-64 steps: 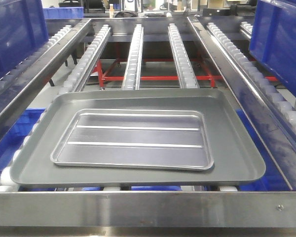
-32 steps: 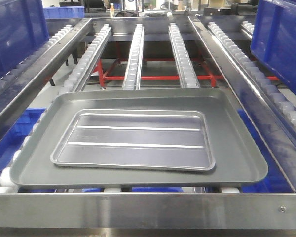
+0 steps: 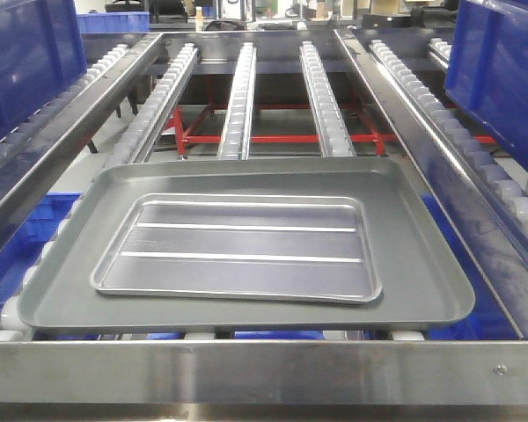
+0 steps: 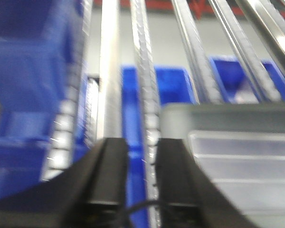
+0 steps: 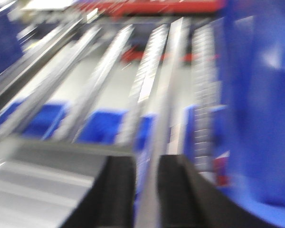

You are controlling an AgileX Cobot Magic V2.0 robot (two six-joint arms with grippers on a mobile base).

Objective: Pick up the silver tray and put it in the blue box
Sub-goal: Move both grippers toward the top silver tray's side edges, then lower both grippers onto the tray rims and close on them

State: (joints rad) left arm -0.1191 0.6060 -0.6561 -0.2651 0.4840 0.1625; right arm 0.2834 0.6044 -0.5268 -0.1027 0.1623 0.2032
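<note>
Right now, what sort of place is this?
Probably a factory or warehouse handling line: long roller rails, big blue crates alongside, and a silver tray nested in a grey tray on the rollers.

I am on a factory or warehouse floor, standing at a gravity-roller rack rather than in a home or office. Long steel roller tracks (image 3: pixel 239 105) with rows of small white wheels run away from me in parallel lanes. Heavy steel side rails (image 3: pixel 405 97) bound them, and a brushed steel crossbar (image 3: pixel 264 374) closes my end. A red-painted steel frame (image 3: pixel 273 138) braces the rack underneath, over a bare grey floor (image 4: pixel 164 42). A deep blue box (image 3: pixel 497 79) stands on the right lane and a similar blue crate (image 3: pixel 26 61) on the left. More blue bins (image 4: pixel 173 85) sit below the tracks, and a far blue crate (image 3: pixel 114 22) shows at the back.
</note>
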